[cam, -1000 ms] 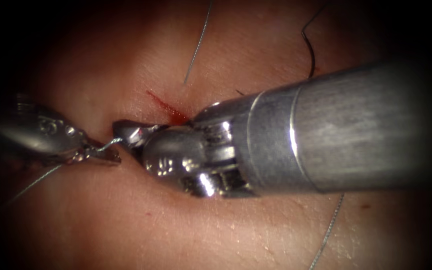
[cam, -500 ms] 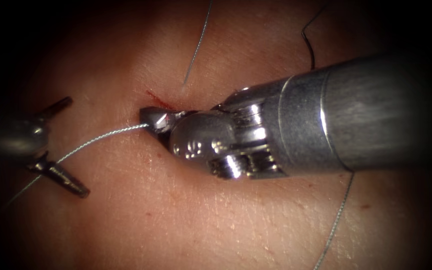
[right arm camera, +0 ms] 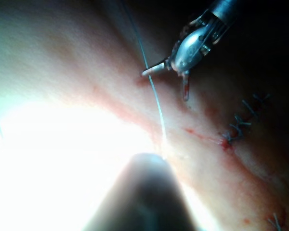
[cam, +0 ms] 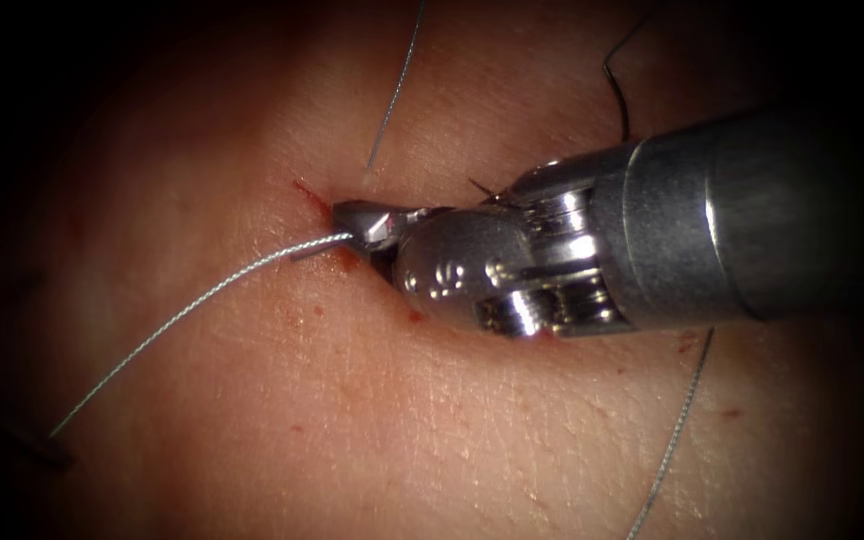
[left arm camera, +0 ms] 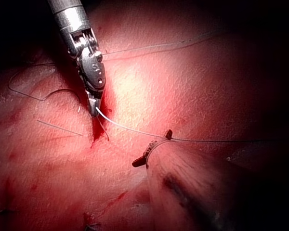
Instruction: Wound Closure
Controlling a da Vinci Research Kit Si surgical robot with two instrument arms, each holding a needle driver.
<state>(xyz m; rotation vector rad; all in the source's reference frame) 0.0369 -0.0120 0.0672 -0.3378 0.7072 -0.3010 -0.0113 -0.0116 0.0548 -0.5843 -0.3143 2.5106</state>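
Thin grey braided thread (cam: 202, 295) runs leftward from the short red cut (cam: 314, 198) in the pale pork tissue (cam: 402, 420). Right silver needle driver (cam: 360, 222) sits clamped on it at the cut. Left driver (right arm camera: 169, 71), jaws apart, has released and backed away: thread handed over. Dark curved needle (cam: 620, 95) lies free beyond the cut.

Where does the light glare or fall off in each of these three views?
Endoscope view: the edges fall dark; highlights glint on the right tool, jaws shut on the thread at the cut. Right wrist view: glare floods the tissue; the left tool, open, holds nothing. Left wrist view: light pools beside the cut. Needle: cannot tell where.
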